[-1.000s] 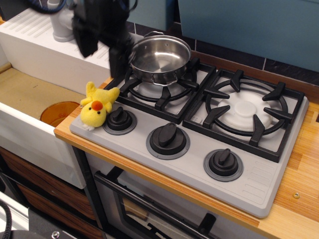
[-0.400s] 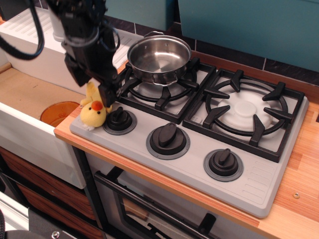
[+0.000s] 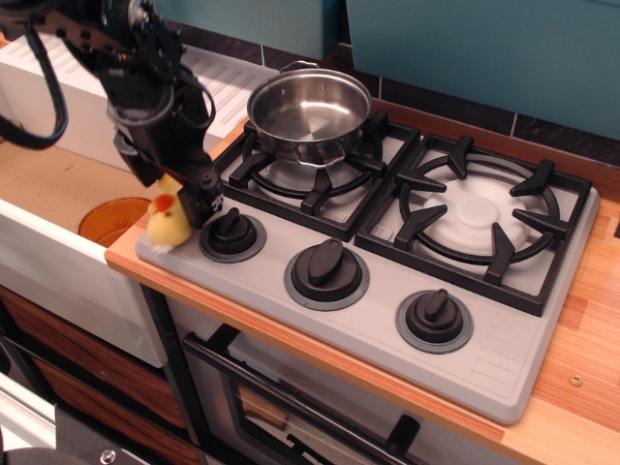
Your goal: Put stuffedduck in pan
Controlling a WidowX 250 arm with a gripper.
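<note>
The stuffedduck [image 3: 165, 223], yellow plush with an orange beak, lies at the front left corner of the stove top, next to the left knob. My gripper [image 3: 180, 198] has come down right over it. The jaws stand apart astride the duck's body, and one black finger [image 3: 205, 203] shows on its right side. The duck's body is mostly hidden behind the gripper; only its head and front show. The pan [image 3: 310, 108], a shiny steel pot, stands empty on the back left burner, behind and to the right of the gripper.
Three black knobs run along the stove front: left [image 3: 232, 234], middle [image 3: 326, 272], right [image 3: 433, 319]. The right burner grate [image 3: 477, 215] is bare. A sink with an orange bowl [image 3: 108, 219] lies to the left. A white drainer [image 3: 60, 87] stands behind it.
My gripper has moved left from beside the pan and down onto the duck. The duck has shifted a little to the left, with its body now covered.
</note>
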